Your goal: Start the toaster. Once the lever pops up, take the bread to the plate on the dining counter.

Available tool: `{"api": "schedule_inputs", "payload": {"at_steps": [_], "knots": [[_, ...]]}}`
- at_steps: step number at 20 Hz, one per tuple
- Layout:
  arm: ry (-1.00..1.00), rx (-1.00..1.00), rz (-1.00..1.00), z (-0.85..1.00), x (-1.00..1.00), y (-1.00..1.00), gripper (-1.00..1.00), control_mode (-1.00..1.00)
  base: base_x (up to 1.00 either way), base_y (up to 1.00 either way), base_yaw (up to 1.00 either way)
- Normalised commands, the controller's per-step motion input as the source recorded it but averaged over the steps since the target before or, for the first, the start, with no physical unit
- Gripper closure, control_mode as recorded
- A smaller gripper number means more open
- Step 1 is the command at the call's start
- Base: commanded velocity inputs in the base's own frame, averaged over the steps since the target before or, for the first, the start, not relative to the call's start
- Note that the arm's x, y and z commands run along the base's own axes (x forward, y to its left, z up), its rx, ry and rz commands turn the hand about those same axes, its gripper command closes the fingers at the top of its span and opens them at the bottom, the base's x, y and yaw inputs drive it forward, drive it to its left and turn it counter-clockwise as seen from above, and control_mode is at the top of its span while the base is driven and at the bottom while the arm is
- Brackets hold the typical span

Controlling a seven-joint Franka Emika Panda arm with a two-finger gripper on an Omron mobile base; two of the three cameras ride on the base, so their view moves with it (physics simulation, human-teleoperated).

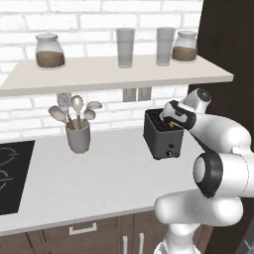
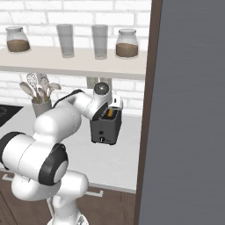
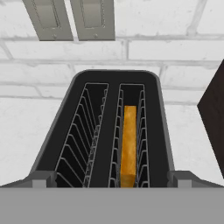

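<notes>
White brick wall behind, pale table below, and the toaster sits near the back with the bread down in its right-hand slot. Robot's hand hovers right over the top, spread wide, holding nothing. Can't really tell where the lever is from here. Risk: it pokes into a slot or shoves the toaster instead of pressing the lever.
</notes>
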Motion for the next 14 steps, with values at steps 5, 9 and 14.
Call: {"api": "schedule_inputs", "payload": {"at_steps": [5,9,14], "knots": [[0.00,0.00,0.00,0.00,0.00,0.00,-1.00,-1.00,0.00,0.00,0.00],[0.00,0.00,0.00,0.00,0.00,0.00,-1.00,-1.00,0.00,0.00,0.00],[0.00,0.00,0.00,0.00,0.00,0.00,-1.00,-1.00,0.00,0.00,0.00]]}}
